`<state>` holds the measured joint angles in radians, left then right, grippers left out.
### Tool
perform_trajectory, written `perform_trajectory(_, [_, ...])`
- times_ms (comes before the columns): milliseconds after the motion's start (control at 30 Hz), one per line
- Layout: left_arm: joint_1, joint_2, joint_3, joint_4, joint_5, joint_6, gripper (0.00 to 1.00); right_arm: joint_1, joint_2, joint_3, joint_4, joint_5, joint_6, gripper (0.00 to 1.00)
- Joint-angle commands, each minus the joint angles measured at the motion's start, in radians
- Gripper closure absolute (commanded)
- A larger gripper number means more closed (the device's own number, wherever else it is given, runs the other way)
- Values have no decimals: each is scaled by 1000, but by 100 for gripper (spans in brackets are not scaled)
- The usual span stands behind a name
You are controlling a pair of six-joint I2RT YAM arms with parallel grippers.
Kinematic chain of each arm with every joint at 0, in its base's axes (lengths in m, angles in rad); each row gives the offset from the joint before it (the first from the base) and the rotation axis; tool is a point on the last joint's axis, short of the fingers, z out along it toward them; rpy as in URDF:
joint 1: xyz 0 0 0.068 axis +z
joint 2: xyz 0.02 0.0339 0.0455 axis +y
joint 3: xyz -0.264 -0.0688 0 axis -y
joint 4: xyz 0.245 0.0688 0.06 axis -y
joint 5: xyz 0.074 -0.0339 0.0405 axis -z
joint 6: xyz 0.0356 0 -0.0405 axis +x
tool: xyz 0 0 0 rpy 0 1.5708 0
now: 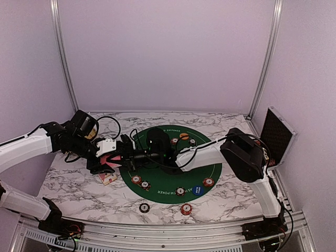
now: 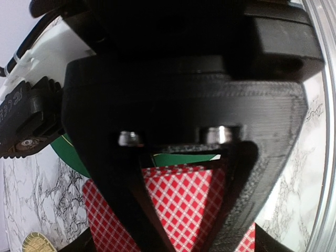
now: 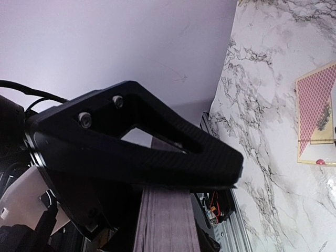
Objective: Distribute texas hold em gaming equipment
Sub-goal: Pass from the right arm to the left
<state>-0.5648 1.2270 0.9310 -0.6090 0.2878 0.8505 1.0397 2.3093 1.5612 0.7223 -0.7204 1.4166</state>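
My right gripper [image 1: 130, 154] reaches left across the green poker mat [image 1: 168, 170] and is shut on a deck of red-backed cards [image 3: 168, 226], seen edge-on under its upper finger [image 3: 157, 147]. My left gripper [image 1: 114, 157] meets it at the mat's left edge. In the left wrist view a black finger [image 2: 236, 199] with a triangular opening lies over the deck's red checked back [image 2: 194, 210]; my own jaws cannot be made out there. Dealt cards [image 1: 107, 178] lie on the marble, also in the right wrist view [image 3: 315, 118]. Chips [image 1: 136, 179] and a blue button [image 1: 197, 190] sit on the mat.
More chips sit at the mat's far side [image 1: 184, 136] and near side [image 1: 180, 191]. Two chips [image 1: 144, 208] [image 1: 185, 209] lie on the marble by the front edge. An open black case [image 1: 278, 135] stands at the right wall. My right elbow [image 1: 242, 153] hangs over the marble right of the mat.
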Motion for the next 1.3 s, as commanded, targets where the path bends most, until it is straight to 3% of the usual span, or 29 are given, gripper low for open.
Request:
perform_trajectory(0, [-3,-3,5,-2,-7,24,26,11,13,43,16,-24,-13,89])
perform_trajectory(233, [-4,-9,3,14,-10,21,26,13,15,43,-12,-25,-23,89])
perform_trajectory(333, [-5,-16,1,20,-11,18,16,13,15,46,-15,-25,-25,89])
perform_trajectory(500, [-13,-16,-5,19,-14,19,15,14,16,50,-19,-24,-27,89])
perform_trajectory(1067, [-22,-21,4,11,-7,20,40,9,25,50,-67,-20,-51,90])
perform_trajectory(1267, [-21,-23,11,9,-5,6,43,5,20,53,-105,-16,-72,90])
